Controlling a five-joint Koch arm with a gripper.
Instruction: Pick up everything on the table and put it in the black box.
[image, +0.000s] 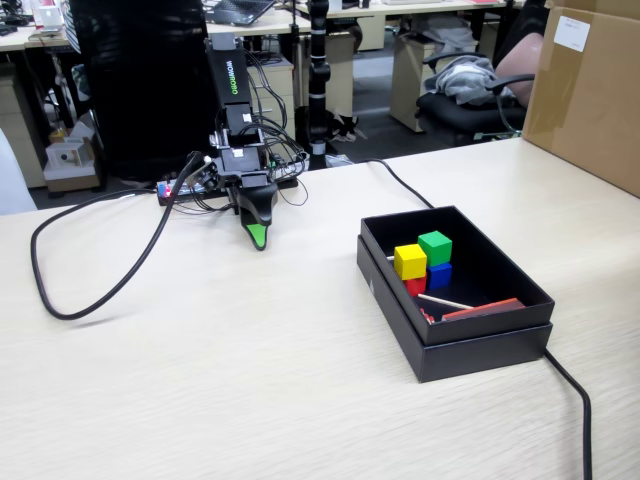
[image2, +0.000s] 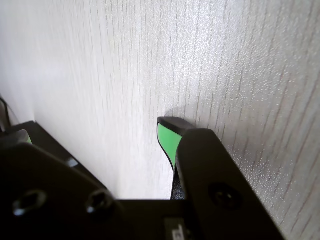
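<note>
The black box (image: 470, 350) stands on the beige table (image: 250, 380) at the right of the fixed view. Inside it, a yellow cube (image: 410, 261) rests on a red cube (image: 415, 286), and a green cube (image: 435, 246) rests on a blue cube (image: 440, 275). My gripper (image: 258, 238) hangs tip-down just over the table, well to the left of the box and behind it. In the wrist view the gripper (image2: 95, 132) is closed, with nothing between its green-padded fingers (image2: 167, 140).
A thin stick (image: 445, 301) and a red strip (image: 485, 309) lie in the box. One black cable (image: 60, 300) loops across the table's left side; another cable (image: 575, 390) runs off past the box. A brown carton (image: 590, 90) stands at the far right.
</note>
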